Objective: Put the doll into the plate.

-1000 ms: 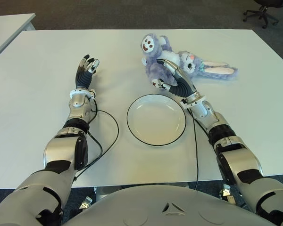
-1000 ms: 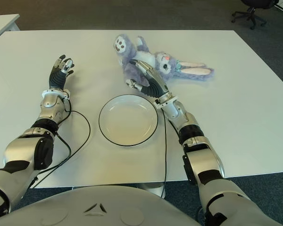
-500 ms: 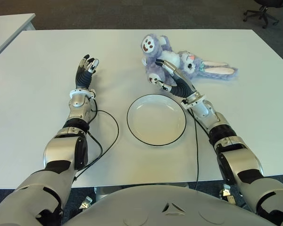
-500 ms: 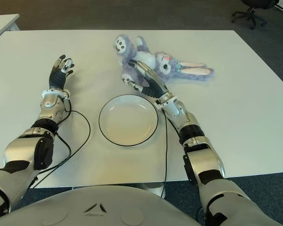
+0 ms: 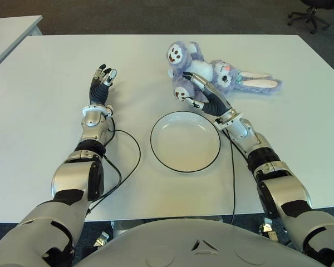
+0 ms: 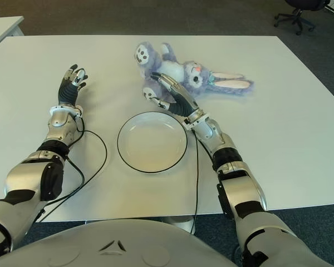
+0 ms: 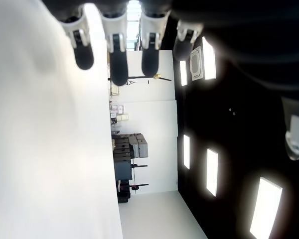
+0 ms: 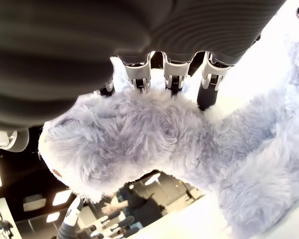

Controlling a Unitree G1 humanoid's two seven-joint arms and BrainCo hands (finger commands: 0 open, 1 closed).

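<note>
Right hand [image 5: 199, 94] curled around doll [image 5: 211, 75] leg, beyond plate [image 5: 185, 141]; left hand [image 5: 102, 83] spread.

Fluffy lilac plush bunny doll [image 5: 211, 75]: its middle is covered by the right robot hand [image 5: 203, 94] in both eye views. In the right wrist view the doll runs off the picture's edge (thumb partly in sight at the left). White flat worktop [image 5: 55, 61]: near edge visible just above the robot's grey chest. Black office chair [image 5: 309, 14] cut by the top edge.

No readable text, label, brand or number anywhere.
</note>
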